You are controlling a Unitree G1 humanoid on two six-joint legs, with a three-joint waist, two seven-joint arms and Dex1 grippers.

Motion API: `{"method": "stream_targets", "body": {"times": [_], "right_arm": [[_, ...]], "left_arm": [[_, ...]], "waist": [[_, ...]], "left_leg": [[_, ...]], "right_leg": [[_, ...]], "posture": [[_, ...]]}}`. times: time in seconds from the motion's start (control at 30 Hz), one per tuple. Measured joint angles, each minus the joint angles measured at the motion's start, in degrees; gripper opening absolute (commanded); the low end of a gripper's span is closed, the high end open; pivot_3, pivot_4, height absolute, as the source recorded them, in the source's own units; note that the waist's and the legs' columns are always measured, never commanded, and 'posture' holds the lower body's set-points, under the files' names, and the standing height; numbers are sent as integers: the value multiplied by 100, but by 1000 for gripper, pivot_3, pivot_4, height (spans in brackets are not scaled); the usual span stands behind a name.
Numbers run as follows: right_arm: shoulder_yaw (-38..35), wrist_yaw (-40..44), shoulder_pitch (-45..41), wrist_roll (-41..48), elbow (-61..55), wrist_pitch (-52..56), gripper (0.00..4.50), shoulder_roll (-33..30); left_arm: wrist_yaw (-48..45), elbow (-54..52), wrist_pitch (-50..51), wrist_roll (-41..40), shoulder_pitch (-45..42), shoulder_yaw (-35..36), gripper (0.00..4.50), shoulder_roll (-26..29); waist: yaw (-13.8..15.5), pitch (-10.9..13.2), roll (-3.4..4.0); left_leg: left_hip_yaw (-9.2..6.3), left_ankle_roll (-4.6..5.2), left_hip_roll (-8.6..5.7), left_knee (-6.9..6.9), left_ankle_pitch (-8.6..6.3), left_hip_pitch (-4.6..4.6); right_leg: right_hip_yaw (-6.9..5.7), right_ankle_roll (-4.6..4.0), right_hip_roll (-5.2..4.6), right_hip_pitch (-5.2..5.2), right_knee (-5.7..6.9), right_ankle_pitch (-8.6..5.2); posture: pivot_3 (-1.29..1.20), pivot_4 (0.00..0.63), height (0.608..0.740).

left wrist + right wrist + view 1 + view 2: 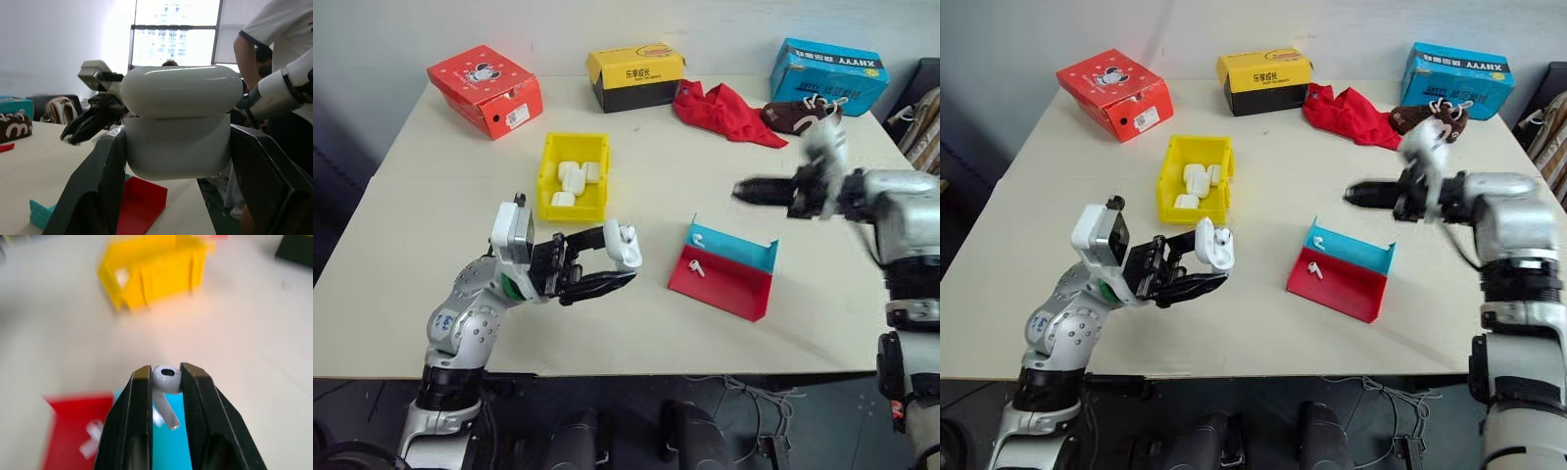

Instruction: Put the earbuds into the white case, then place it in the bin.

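My left gripper is shut on the white case, holding it above the table's front left with its lid raised; the left wrist view shows the case pinched between both fingers. My right gripper hovers above the table on the right, pointing left, and is shut on one of the earbuds, stem hanging down. Two more earbuds lie in the red-and-blue tray below it. The yellow bin stands behind the case with several white cases inside.
Along the far edge stand a red shoebox, a yellow-and-black box and a blue box. A red cloth and a brown shoe lie between them. A person stands beyond the table's right side.
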Motion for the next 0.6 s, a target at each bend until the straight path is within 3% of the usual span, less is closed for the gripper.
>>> {"method": "stream_targets", "body": {"times": [0.07, 0.13, 0.27, 0.43, 0.6], "right_arm": [[-837, -1074, 98, 1260, -968, 1113, 418, 779], [-1280, -1907, 487, 2177, -1904, 1455, 418, 1512], [-1337, -3252, 1117, 3592, -3034, 1702, 418, 2538], [-1002, -3965, 1529, 4252, -3803, 1514, 418, 2749], [-683, -3970, 2103, 4485, -4015, 1404, 418, 2589]], "left_arm": [[41, 288, -53, -3, -348, 19, 2774, -171], [37, 426, -109, 18, -577, -2, 2774, -299], [42, 713, -213, 105, -842, -71, 2774, -550], [117, 853, -288, 212, -898, -189, 2774, -844], [277, 849, -329, 264, -958, -245, 2774, -1059]], "waist": [[-28, -1, -1], [-22, -2, -2], [-22, -2, -2], [7, -2, -4], [11, -2, -4]], "left_leg": [[-3, -2, -1, 1, 1, 0], [-8, -6, -1, -3, 1, 0], [7, 5, -18, -7, 3, -8], [9, 17, -26, -7, 1, -8], [10, 18, -22, -7, 1, -8]], "right_leg": [[-3, -1, -12, -2, 6, 1], [-10, -4, -11, -2, 11, -1], [0, -2, 15, -14, 17, 0], [1, 3, 17, -13, 13, 3], [1, 3, 23, -13, 12, 3]], "posture": [[0, 150, 740], [0, 150, 740], [0, 150, 740], [0, 150, 740], [0, 150, 740]]}}
